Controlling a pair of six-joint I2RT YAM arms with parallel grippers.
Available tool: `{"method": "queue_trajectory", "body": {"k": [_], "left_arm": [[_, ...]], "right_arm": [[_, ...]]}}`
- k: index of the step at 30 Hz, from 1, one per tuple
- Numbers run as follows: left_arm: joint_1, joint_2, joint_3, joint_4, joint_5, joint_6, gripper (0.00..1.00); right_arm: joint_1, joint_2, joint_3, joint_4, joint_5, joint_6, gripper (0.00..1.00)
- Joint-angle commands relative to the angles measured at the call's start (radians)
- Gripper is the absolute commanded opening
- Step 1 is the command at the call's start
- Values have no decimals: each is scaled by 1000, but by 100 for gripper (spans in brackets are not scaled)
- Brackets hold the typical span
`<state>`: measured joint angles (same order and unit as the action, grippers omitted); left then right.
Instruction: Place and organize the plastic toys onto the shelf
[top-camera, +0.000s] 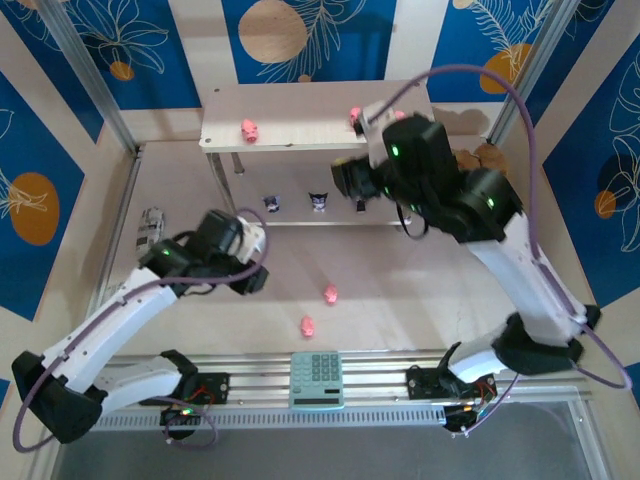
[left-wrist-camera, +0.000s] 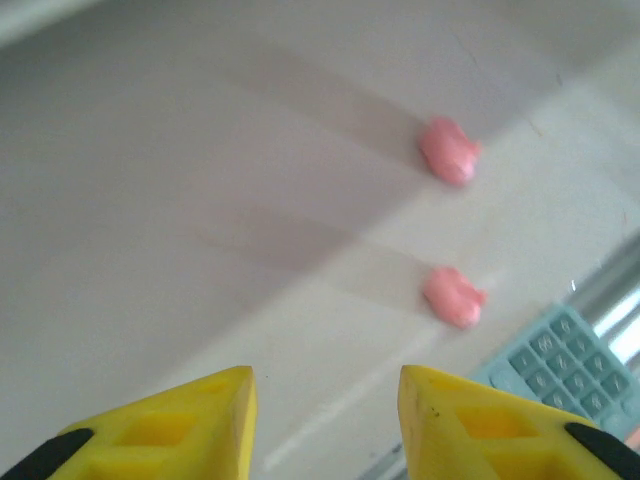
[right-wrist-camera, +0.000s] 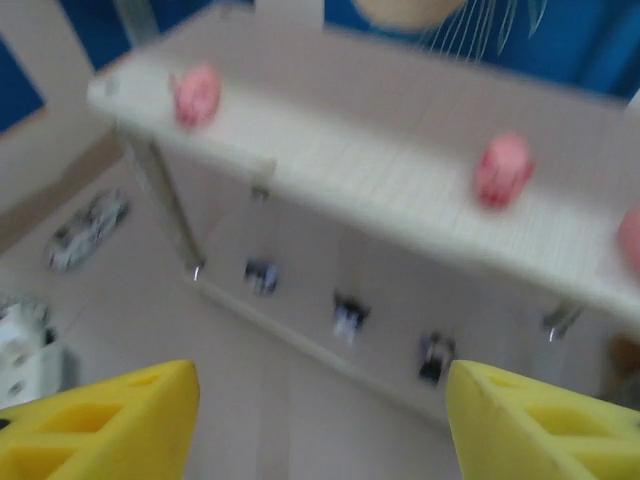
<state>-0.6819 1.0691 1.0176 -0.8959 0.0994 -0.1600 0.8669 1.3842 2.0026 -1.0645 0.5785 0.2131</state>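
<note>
Pink plastic pigs (left-wrist-camera: 448, 150), two loose mid-bench (top-camera: 400, 290), others on the shelf (top-camera: 300, 110) upper centre: light, hard, slippery, best pinched across the body. Left gripper (left-wrist-camera: 325, 385) narrowly parted, right gripper (right-wrist-camera: 320, 395) wide, both empty.

Pink pigs (top-camera: 331, 294), pale wood-grain shelf (top-camera: 300, 125), yellow fingers (left-wrist-camera: 200, 425), mint-green calculator (top-camera: 316, 378), blue walls (top-camera: 350, 55) patterned with white leaves and orange discs.
</note>
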Motion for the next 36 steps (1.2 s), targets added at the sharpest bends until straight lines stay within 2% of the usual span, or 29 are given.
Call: {"method": "queue_trajectory", "body": {"k": [1,6,9,18,23,31,33,36], "left_arm": [[-124,-3,-97,104,-36,-156,43],[-316,118,-120,169,-80,-241,45],[-359,219,-108,216,-86,-268,47],[-364,390,-105,325,4,-312,47],[-364,459,-96,329,35,-320,41],[-361,504,-90,307,26,-323,40],[-360,514,-90,311,33,-322,36],[-349,533,-100,336,56,-321,23]], "right_arm": [[34,-83,-214,-108,11,206,67],[53,-201,-504,-126,-101,398,67],[55,-236,-604,-107,-128,440,67],[33,-300,-669,-108,-126,440,67],[8,-333,-703,-95,-134,443,67],[-26,-350,-721,-90,-145,430,67],[-32,-352,-726,-88,-148,430,67],[-41,-353,-732,-86,-151,428,67]]}}
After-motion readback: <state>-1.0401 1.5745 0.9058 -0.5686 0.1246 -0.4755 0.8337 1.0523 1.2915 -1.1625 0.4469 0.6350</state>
